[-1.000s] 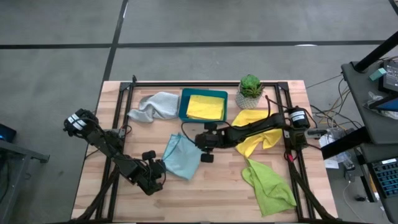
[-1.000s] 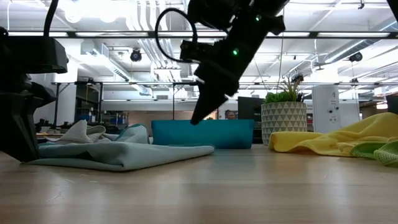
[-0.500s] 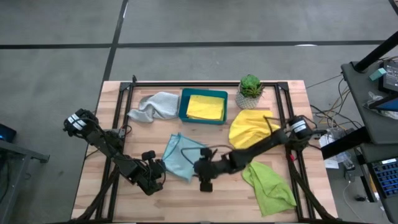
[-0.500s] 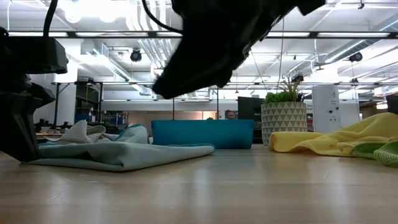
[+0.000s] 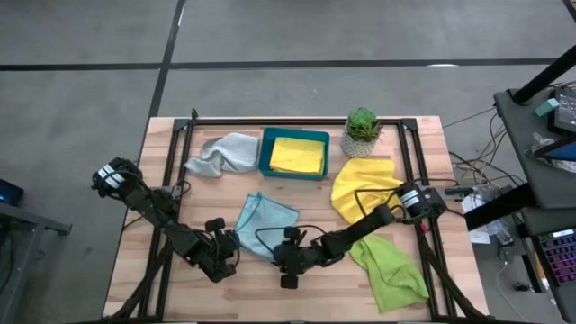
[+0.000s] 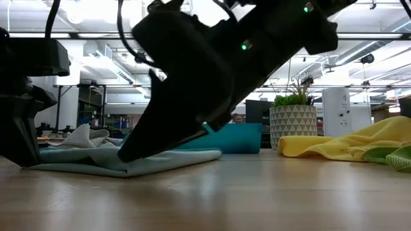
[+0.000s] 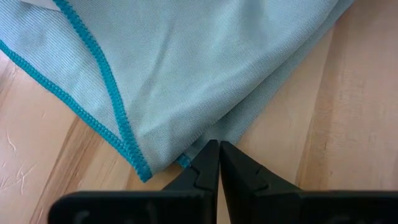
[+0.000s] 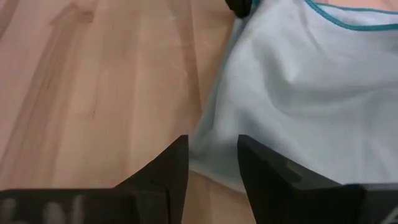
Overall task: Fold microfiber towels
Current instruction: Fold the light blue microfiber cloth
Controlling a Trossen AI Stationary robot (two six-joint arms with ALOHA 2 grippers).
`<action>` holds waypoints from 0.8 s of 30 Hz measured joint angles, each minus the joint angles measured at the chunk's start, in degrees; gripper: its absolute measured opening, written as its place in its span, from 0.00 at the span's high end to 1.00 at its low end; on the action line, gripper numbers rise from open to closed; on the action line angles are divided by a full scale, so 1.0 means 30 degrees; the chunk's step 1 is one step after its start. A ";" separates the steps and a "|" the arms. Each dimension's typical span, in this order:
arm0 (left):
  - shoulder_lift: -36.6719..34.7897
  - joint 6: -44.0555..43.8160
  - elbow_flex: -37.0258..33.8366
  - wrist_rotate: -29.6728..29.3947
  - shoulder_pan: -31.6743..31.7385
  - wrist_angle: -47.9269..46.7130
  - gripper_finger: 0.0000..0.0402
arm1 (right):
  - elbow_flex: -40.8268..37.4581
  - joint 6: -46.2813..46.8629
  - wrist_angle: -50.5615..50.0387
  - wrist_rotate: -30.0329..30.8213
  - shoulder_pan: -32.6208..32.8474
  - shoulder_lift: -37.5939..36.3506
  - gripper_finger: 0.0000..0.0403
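The wooden table [image 5: 306, 297] carries everything here, and no brand, label or readable writing shows on any item.

The right gripper [image 5: 284, 261] hangs low over the table's near middle with its fingers [image 8: 171, 171] parted to a moderate gap; they straddle the near edge of the light blue towel [image 5: 263, 225], but no cloth is pinched between them, so it has hold of nothing. That towel lies flat, partly doubled over, just beyond and slightly left of this gripper, its teal stitched hem [image 7: 118, 118] showing.

The left gripper [image 5: 223, 248] sits just left of the right one, at the towel's near left corner. Its fingers [image 7: 208, 165] are pressed together tip to tip right at the cloth's folded edge; whether any fabric is caught between them I cannot tell.

To the right of the right gripper lies the lime green towel [image 5: 389, 266], crumpled near the table's right front. Beyond it, right of the gripper and farther back, is a rumpled yellow towel [image 5: 360, 189].

Farther behind the right gripper stands the teal tray [image 5: 266, 153], and in it lies a second yellow towel [image 5: 299, 155], folded flat. Left of the tray is the pale grey towel [image 5: 223, 153], bunched. Right of the tray stands a small potted plant [image 5: 362, 131] in a patterned pot.
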 joint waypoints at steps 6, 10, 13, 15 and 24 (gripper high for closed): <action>0.0000 -0.0007 0.0000 0.0007 0.0000 0.0000 1.00 | 0.0766 0.0063 -0.0409 0.0007 0.0000 0.0737 0.74; 0.0000 -0.0025 0.0000 0.0015 0.0000 0.0000 1.00 | 0.1161 -0.0004 -0.1189 0.0039 -0.0036 0.0846 0.87; 0.0000 -0.0029 0.0000 0.0015 0.0000 0.0000 1.00 | 0.1161 -0.0156 -0.1403 0.0051 -0.0036 0.0846 0.96; 0.0000 -0.0029 0.0000 0.0015 0.0000 0.0000 1.00 | 0.1161 -0.0213 -0.1597 0.0058 -0.0041 0.0752 0.97; 0.0000 -0.0029 -0.0029 0.0013 0.0000 -0.0098 1.00 | 0.1147 -0.0426 -0.2672 0.0062 0.0088 -0.0430 0.98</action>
